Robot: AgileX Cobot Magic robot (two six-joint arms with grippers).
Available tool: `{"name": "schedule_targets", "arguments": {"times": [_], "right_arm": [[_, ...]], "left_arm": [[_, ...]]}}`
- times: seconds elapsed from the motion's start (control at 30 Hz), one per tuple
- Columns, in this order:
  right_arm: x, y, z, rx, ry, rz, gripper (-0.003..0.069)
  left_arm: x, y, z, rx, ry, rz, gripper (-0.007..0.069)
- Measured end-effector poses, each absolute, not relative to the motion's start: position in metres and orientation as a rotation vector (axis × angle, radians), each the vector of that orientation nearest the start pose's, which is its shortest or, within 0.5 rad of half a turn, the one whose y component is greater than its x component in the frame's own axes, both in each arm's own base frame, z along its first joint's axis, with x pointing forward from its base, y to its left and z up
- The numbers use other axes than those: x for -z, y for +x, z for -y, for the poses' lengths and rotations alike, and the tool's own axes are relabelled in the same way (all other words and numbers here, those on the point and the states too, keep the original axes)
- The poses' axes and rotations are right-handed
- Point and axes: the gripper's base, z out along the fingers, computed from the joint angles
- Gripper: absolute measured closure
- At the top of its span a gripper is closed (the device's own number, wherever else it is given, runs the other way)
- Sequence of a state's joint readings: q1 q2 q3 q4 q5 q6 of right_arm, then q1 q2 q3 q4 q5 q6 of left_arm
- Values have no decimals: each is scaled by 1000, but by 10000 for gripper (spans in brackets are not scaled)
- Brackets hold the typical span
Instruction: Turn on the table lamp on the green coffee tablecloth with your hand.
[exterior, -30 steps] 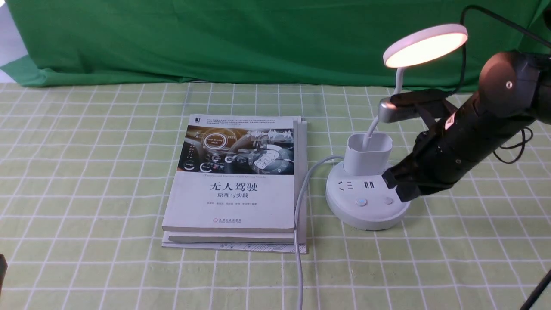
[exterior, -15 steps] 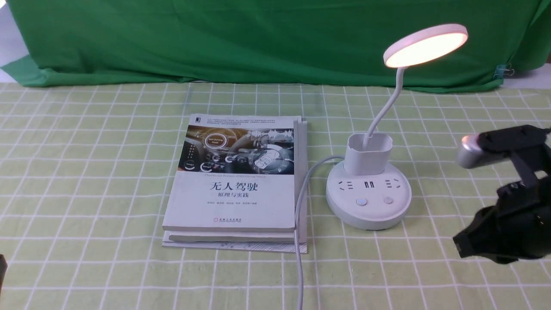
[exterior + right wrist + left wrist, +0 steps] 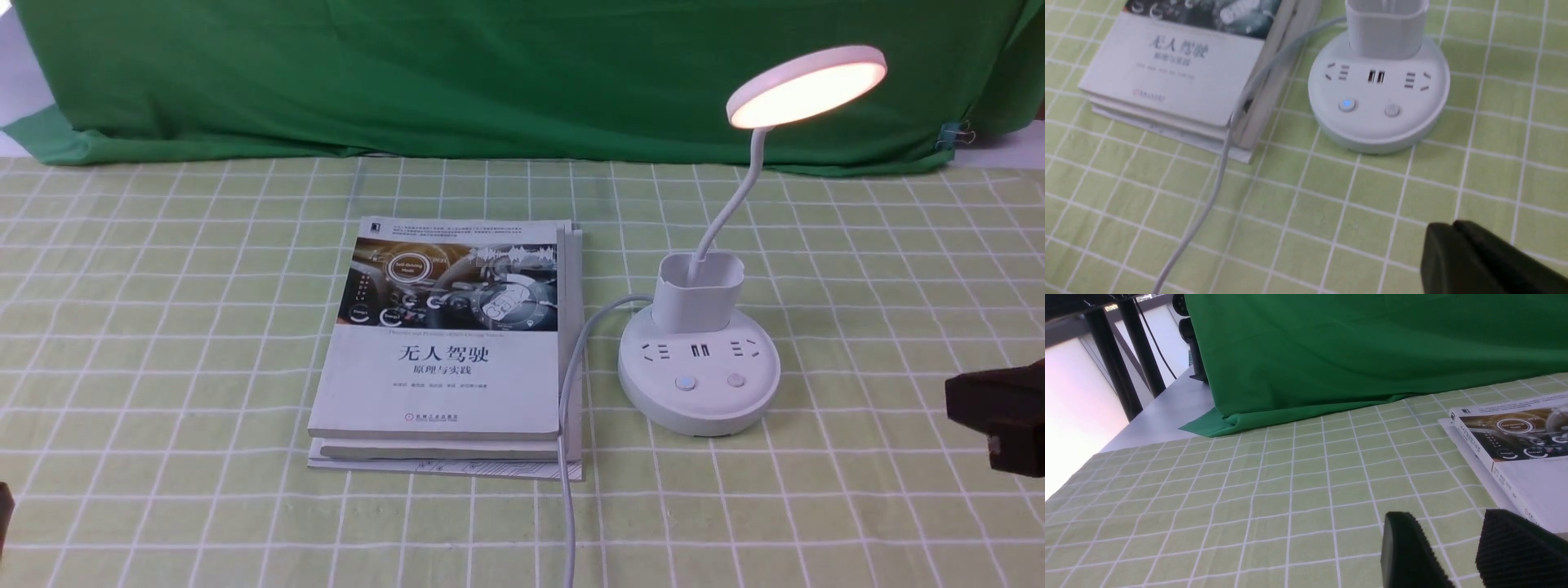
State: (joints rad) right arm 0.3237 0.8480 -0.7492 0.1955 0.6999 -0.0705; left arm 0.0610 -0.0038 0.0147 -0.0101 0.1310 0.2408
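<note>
The white table lamp (image 3: pixel 698 371) stands on the green checked tablecloth (image 3: pixel 163 343), right of centre. Its disc head (image 3: pixel 807 85) glows warm white. In the right wrist view its round base (image 3: pixel 1379 94) shows a blue-lit left button and a plain right button. My right gripper (image 3: pixel 1451 230) is shut and empty, high over the cloth, well apart from the base; in the front view only its black tip (image 3: pixel 1000 416) shows at the right edge. My left gripper (image 3: pixel 1447 539) is open and empty, hovering over the cloth near the books.
A stack of books (image 3: pixel 453 343) lies left of the lamp, also in the left wrist view (image 3: pixel 1515 449). The lamp's white cable (image 3: pixel 567 425) runs past the books toward the front edge. A dark green backdrop (image 3: pixel 457 73) hangs behind.
My right arm has pulled back from the lamp base to the right and up, almost out of the front view. The lamp head stays lit throughout.
</note>
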Motion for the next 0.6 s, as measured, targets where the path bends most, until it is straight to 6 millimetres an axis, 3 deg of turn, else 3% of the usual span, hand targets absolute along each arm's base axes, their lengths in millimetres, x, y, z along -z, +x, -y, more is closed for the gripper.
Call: {"name": "schedule_targets", "arguments": {"times": [0.13, 0.23, 0.37, 0.43, 0.47, 0.53, 0.6], "right_arm": [[-318, 144, -51, -295, -306, -2129, 632], [-300, 129, -32, -216, -220, -2015, 632], [-263, 95, -13, -108, -114, -1845, 632], [-235, 80, -9, -71, -94, -1793, 632], [-236, 79, -8, -70, -93, -1782, 632], [-207, 68, -7, -53, -88, -1746, 632], [-197, 62, -6, -42, -98, -1711, 632]], "left_arm": [[-197, 57, -3, -223, 139, -1624, 383], [-197, 57, -3, -223, 139, -1624, 383], [-197, 57, -3, -223, 139, -1624, 383], [-197, 57, -3, -223, 139, -1624, 383], [-197, 57, -3, -223, 139, -1624, 383], [-197, 57, -3, -223, 139, -1624, 383], [-197, 57, -3, -223, 139, -1624, 383]]}}
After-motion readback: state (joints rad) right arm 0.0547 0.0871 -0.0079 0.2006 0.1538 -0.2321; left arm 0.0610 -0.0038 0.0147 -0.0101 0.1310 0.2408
